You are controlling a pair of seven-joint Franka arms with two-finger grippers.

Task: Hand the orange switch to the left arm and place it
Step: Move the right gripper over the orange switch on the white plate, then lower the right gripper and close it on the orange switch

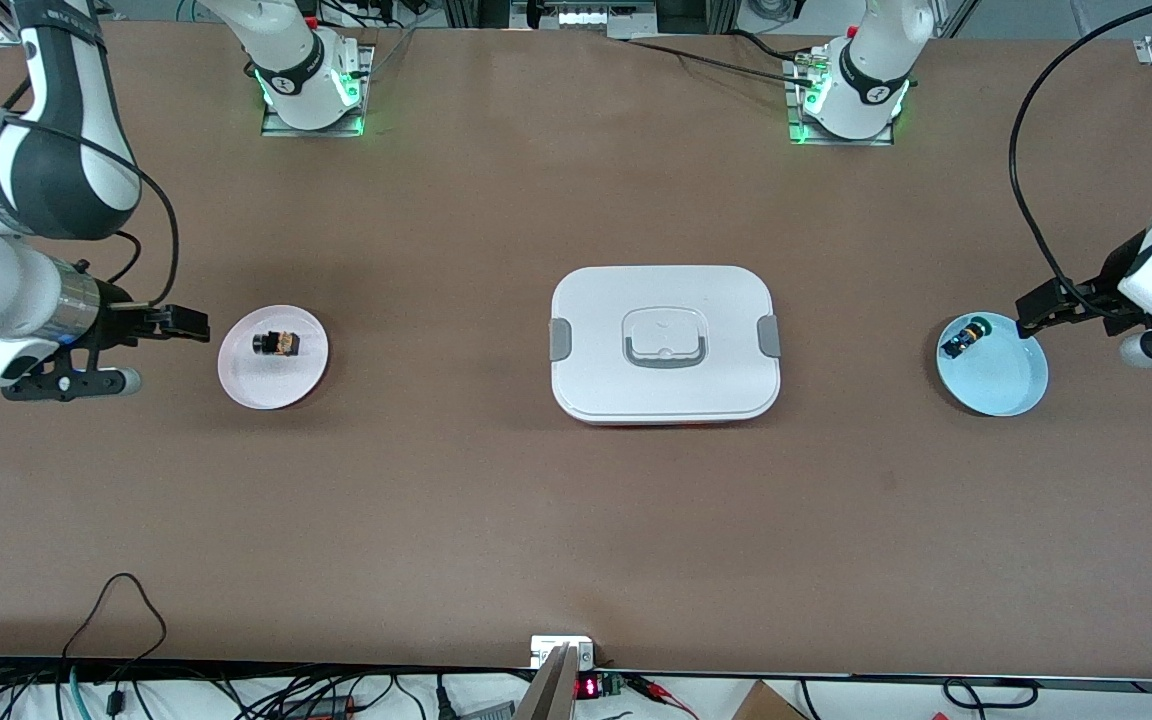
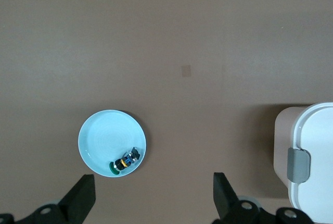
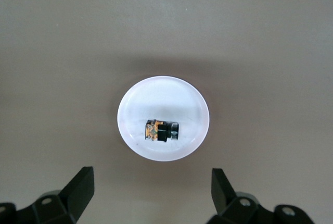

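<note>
Brown tabletop (image 1: 496, 520) fills the front view, with cables strung along the lower edge of the frame. At centre frame sits the white box (image 1: 665, 343), lid on, grey latches at both ends and a grey-edged handle recess in the middle. Toward the right arm's end of the table, at middle left of the frame, a pale pink plate (image 1: 273, 357) carries the orange switch (image 1: 277, 344), lying on its side. The right gripper (image 1: 176, 323) hangs just beside that plate at the frame's left, empty. At middle right of the frame a light blue plate (image 1: 992, 364) holds a small blue-and-black component (image 1: 966, 337) near its rim, and the left gripper (image 1: 1041, 303) hovers at that plate's edge, also empty.

From the left wrist view, the blue plate (image 2: 112, 142) lies at lower left of the frame with the component (image 2: 125, 161) near its rim, one end of the box (image 2: 309, 156) shows at lower right, and the left gripper's fingers (image 2: 83, 195) stand wide apart along the bottom, holding nothing.

From the right wrist view, the pink plate (image 3: 163, 118) sits mid-frame with the switch (image 3: 161, 131) resting in it, orange body and dark cylindrical end both plain. The right gripper's fingers (image 3: 80, 187) are spread wide at the bottom of the frame, clear of the plate.
</note>
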